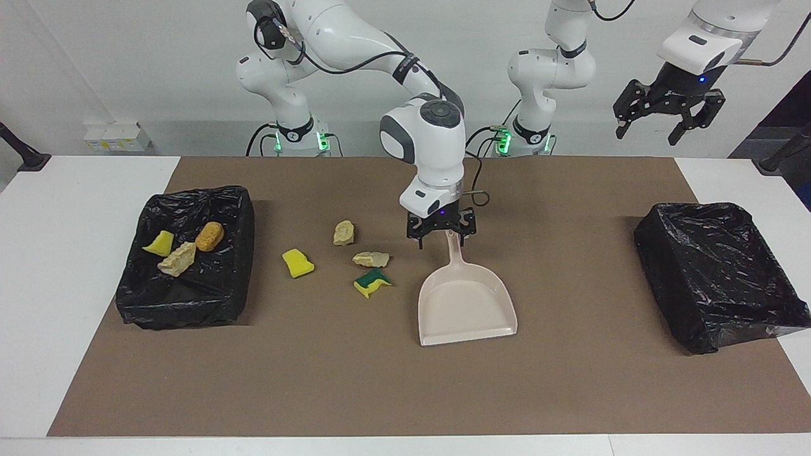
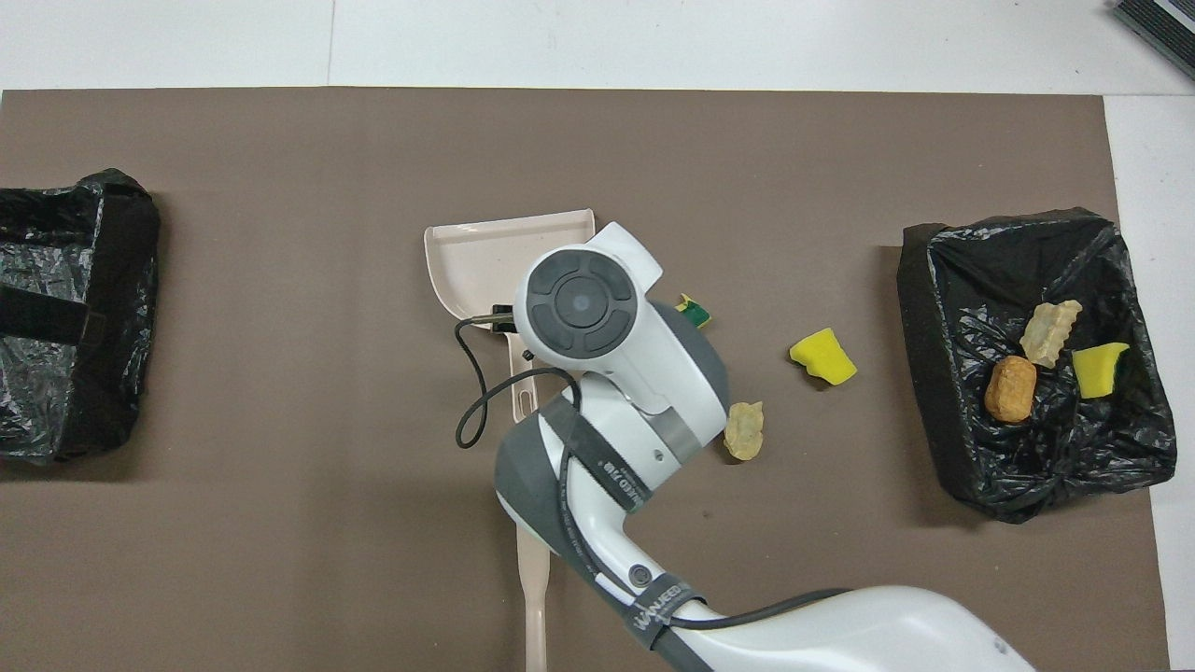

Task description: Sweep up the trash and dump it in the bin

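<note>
The left gripper (image 1: 668, 120) hangs spread open in the air at the left arm's end, waiting. The right gripper (image 1: 441, 229) is open above the dustpan (image 1: 466, 304) handle mid-table. Four pieces of trash (image 1: 370, 259) lie loose on the mat beside the pan, toward the right arm's end. Three more rest in the bin (image 1: 187, 259) there. Another bin (image 1: 719, 275) sits at the left arm's end.

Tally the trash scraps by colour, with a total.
Plain yellow sponge: 2
Yellow-and-green sponge: 1
Pale beige chunks: 3
Orange-brown lump: 1
Total: 7
</note>
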Controlling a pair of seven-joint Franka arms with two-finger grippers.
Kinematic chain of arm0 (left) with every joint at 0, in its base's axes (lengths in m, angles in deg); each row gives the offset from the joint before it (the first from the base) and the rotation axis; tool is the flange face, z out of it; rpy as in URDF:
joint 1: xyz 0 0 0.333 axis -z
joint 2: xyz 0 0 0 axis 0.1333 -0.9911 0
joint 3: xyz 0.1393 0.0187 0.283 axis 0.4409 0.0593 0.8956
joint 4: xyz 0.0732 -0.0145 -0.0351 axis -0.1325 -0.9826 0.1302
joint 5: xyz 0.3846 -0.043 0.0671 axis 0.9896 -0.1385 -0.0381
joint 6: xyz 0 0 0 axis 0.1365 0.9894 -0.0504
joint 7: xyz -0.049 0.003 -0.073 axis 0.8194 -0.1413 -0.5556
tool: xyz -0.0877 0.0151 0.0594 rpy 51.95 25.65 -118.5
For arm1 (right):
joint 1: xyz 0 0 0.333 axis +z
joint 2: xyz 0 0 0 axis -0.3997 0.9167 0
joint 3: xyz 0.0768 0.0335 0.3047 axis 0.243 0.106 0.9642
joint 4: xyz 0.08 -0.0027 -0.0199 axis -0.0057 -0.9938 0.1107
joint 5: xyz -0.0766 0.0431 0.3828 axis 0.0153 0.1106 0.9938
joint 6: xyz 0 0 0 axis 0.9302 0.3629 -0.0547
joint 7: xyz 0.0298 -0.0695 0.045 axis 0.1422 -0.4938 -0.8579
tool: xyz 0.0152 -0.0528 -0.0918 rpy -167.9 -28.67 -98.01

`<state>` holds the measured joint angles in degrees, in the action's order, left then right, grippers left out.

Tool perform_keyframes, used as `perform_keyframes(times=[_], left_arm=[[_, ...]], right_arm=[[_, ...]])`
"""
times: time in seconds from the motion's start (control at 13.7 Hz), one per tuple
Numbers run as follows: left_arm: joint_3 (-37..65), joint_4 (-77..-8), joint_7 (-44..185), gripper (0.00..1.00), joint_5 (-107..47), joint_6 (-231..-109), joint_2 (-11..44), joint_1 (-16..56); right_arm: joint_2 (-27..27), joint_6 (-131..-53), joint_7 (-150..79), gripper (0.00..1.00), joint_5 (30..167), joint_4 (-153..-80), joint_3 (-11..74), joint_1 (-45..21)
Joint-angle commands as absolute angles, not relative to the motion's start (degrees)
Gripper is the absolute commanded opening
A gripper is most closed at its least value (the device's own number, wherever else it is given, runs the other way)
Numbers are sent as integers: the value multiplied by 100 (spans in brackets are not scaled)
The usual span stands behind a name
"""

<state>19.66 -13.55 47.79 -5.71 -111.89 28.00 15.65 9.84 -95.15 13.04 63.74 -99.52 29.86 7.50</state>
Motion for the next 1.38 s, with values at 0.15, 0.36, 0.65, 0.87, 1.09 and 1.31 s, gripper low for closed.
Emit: perform_keyframes(times=[0.15, 0.36, 0.65, 0.87, 1.09, 1.31], left_arm=[[2054, -1345, 4733, 100, -583, -11134, 2852, 1653], [2028, -1336, 4751, 100, -548, -11142, 2852, 1680], [1975, -1388, 4777, 100, -548, -11404, 2809, 1724], [1362, -1940, 5591, 100, -557, -12166, 2756, 1733], [773, -2695, 6392, 100, -565, -13203, 2659, 1776], [227, -3373, 6947, 100, -574, -14198, 2396, 1785]], right_arm=[[327, -8787, 652, 100, 6964, -10291, 3038, 124], [-278, -8723, 552, 100, 7422, -11221, 3047, 332], [-1166, -9276, 1228, 100, 7440, -12557, 3047, 1193], [-1397, -9285, 1851, 100, 7457, -12920, 3047, 1852], [-1265, -9513, 2406, 92, 7457, -13288, 3047, 2345], [-958, -10093, 2855, 88, 7457, -13623, 3047, 2750]])
